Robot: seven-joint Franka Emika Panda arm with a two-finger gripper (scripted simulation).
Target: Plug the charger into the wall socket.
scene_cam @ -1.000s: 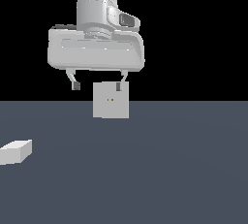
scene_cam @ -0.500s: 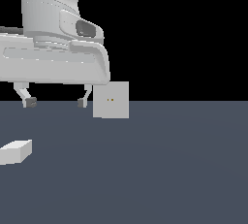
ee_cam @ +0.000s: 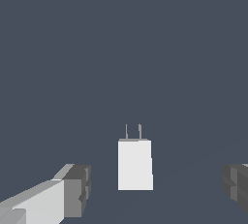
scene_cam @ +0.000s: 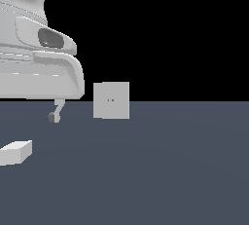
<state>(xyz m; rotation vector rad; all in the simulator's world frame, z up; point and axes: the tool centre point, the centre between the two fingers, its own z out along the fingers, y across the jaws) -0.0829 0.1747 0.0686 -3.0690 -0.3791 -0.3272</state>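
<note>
Two thin prongs stick out of the charger (ee_cam: 135,164), lying on the floor between the spread, empty gripper (ee_cam: 157,189); looks light and rigid, so pinch its flat sides.

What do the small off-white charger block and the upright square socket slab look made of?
The small off-white charger block: likely matte plastic, flat shading; its two thin grey prongs look metallic. The upright square socket slab: same matte off-white, probably plastic, two orange dots.

The flat dark grey-blue table (scene_cam: 170,170) carries two things. The off-white charger (scene_cam: 15,152) lies near the exterior view's left edge, two thin prongs showing in the wrist view. Well apart, farther back, the wall socket (scene_cam: 112,100) stands upright.
</note>
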